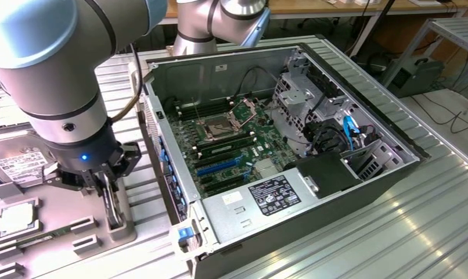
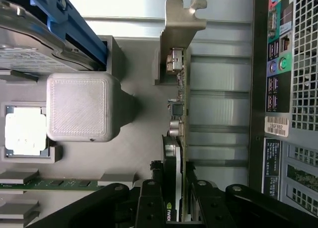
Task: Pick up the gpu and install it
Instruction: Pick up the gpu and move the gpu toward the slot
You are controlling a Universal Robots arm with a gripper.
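The gpu (image 2: 175,138) stands on edge in a slot of the grey parts tray (image 1: 133,232), a thin dark card with its silver bracket (image 2: 181,24) at the far end. My gripper (image 2: 175,200) is down over it, one black finger (image 2: 151,198) on each face, shut on the card. In the exterior view the gripper (image 1: 110,195) hangs over the tray, at the view's left of the open computer case (image 1: 358,174). The gpu (image 1: 111,210) rests in its holder. Blue expansion slots (image 1: 218,168) lie free on the motherboard.
On the tray lie a silver hard drive (image 1: 17,165), a processor chip (image 1: 17,215) and a green memory stick (image 1: 44,237). A grey block (image 2: 77,106) rises beside the card. The case's rear panel (image 2: 283,89) stands close by. Drive cage and cables (image 1: 327,116) fill the case's right.
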